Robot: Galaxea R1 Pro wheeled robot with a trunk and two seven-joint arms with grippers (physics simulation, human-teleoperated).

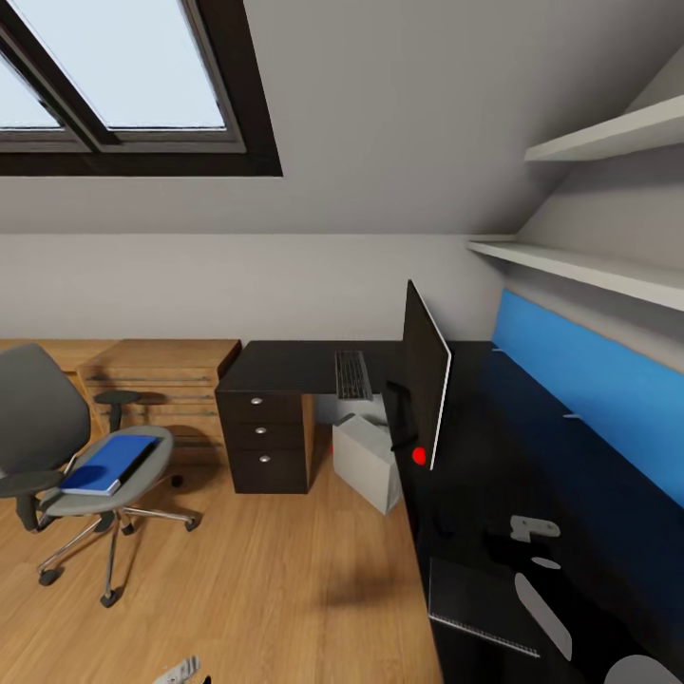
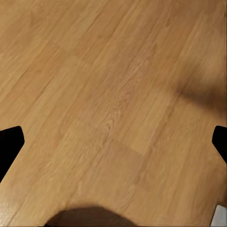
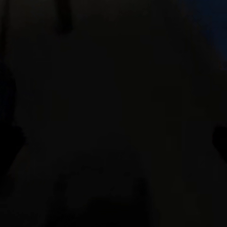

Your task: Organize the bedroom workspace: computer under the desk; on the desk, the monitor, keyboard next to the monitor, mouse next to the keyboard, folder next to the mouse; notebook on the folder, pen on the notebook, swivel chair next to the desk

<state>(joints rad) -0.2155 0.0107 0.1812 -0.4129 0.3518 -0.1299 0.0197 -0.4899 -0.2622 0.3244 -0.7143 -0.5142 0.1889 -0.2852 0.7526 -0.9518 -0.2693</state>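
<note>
head: folder [image 1: 109, 463] on swivel chair [image 1: 43, 427] | left wrist: floor [image 2: 109, 94] — fingers spread | right grip — cannot tell

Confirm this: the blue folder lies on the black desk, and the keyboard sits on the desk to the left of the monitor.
Not quite. The head view shows the blue folder lying on the seat of the swivel chair, not on the desk. The keyboard does sit on the desk to the left of the monitor.
</note>
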